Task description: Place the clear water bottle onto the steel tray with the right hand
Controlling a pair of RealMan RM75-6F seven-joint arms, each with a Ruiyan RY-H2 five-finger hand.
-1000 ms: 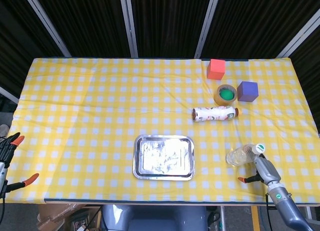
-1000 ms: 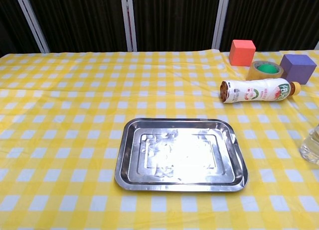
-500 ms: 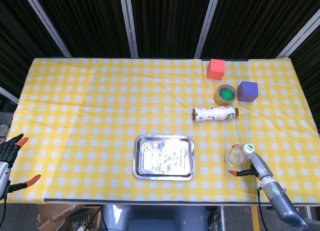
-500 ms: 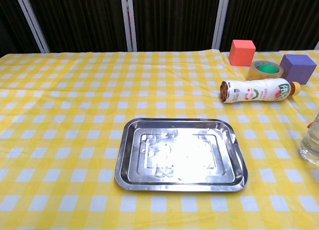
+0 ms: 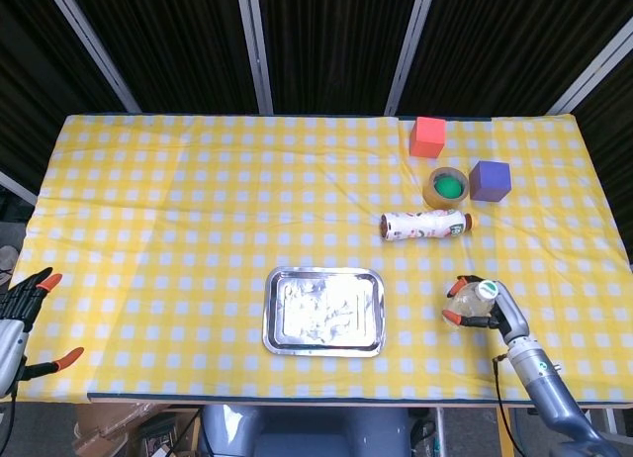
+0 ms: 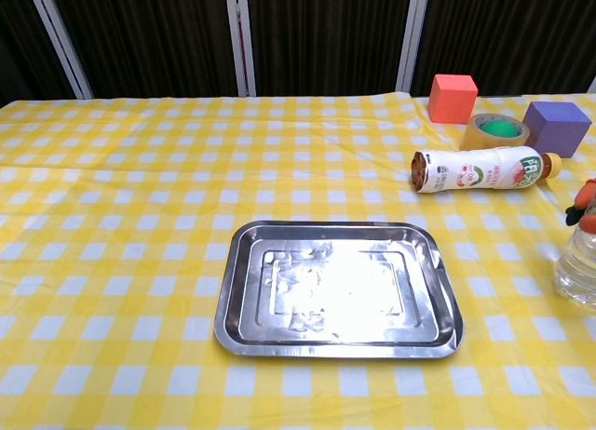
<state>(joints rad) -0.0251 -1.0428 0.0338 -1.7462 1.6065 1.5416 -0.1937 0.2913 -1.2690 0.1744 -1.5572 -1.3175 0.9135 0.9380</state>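
Right hand point(image 5: 492, 307): grey metal, orange fingertips, ribbed silver wrist, green dot, black cable. Left hand point(image 5: 22, 309): dark fingers, orange tips.

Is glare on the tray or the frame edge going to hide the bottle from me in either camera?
Chest view: the steel tray has a bright blown-out patch mid-floor, and the clear water bottle is cut by the right frame edge. Head view: the tray glare is milder, the bottle shows whole in the right hand, though its clear body blends into the checks.

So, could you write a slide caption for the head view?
Right robot hand grips the clear water bottle, right of the empty steel tray.
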